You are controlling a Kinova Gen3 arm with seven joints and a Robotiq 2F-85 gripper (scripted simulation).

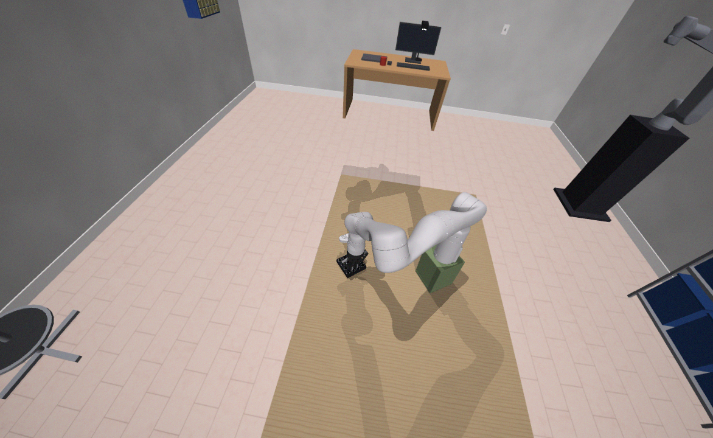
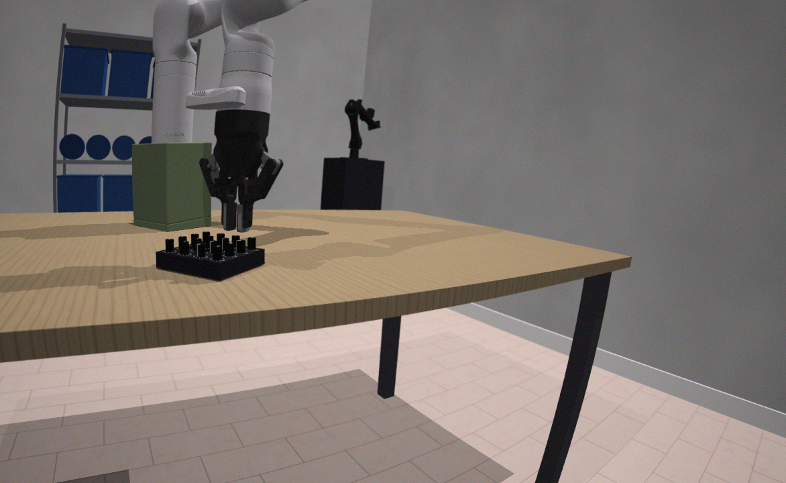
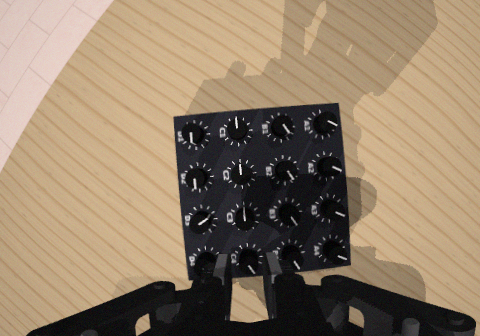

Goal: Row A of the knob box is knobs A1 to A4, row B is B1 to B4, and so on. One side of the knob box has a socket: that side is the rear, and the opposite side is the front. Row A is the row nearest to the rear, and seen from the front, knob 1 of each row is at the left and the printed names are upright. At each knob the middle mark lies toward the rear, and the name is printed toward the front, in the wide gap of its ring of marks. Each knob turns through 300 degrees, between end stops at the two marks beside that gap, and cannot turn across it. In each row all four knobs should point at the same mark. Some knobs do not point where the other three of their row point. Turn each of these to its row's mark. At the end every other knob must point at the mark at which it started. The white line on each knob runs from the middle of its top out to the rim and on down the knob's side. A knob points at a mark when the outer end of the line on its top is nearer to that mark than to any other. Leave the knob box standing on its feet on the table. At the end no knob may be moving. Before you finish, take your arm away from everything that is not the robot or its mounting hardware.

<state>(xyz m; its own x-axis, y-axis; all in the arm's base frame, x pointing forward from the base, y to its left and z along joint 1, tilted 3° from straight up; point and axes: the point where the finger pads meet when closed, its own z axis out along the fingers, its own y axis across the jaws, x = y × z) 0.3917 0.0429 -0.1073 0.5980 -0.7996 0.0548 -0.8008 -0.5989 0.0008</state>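
arm [image 1: 425, 237] [image 2: 248, 57]: bent | wrist: downward | pincer [image 1: 352, 266] [image 2: 237, 228] [image 3: 247, 269]: low, fingertips apart, narrow gap, nothing held

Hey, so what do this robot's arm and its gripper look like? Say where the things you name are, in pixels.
The arm [image 1: 434, 231] [image 2: 247, 57] is glossy white, with rounded tubular segments and thin dark seam rings. The gripper [image 1: 354, 266] [image 2: 237, 228] [image 3: 247, 269] is black, with two angular linkage fingers and greyish inner pads.

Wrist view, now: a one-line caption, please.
Black gripper parted over the near edge of a square black knob box, white-lined black knob D3 pointing unlike D1 and D2.
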